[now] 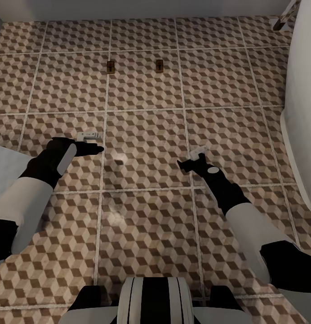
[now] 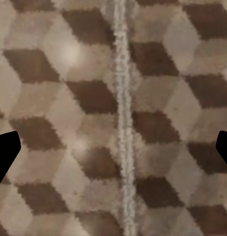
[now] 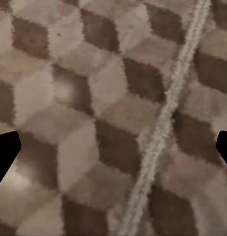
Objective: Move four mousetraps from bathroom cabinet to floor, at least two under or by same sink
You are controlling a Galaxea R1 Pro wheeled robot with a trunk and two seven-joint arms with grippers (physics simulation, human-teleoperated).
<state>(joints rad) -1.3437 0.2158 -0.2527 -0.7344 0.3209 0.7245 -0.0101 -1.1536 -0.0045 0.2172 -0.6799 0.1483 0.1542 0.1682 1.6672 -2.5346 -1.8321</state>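
We see both arms reaching forward and down over the bathroom floor (image 1: 146, 135), bent at the elbow, forearms white and wrists black. In the head view the left pincer (image 1: 93, 143) sits at the left of the frame's middle, pointing toward the centre; the right pincer (image 1: 191, 160) sits right of centre, angled up and to the left. In each wrist view the fingertips (image 2: 6, 152) (image 3: 5, 155) stand far apart at the frame's edges with only tile between them, so both pincers are spread wide and hold nothing. Two mousetraps (image 1: 111, 67) (image 1: 159, 65) lie flat on the tiles in the upper middle of the frame, side by side but apart, well ahead of both pincers. A white curved fixture (image 1: 304, 103) fills the right edge.
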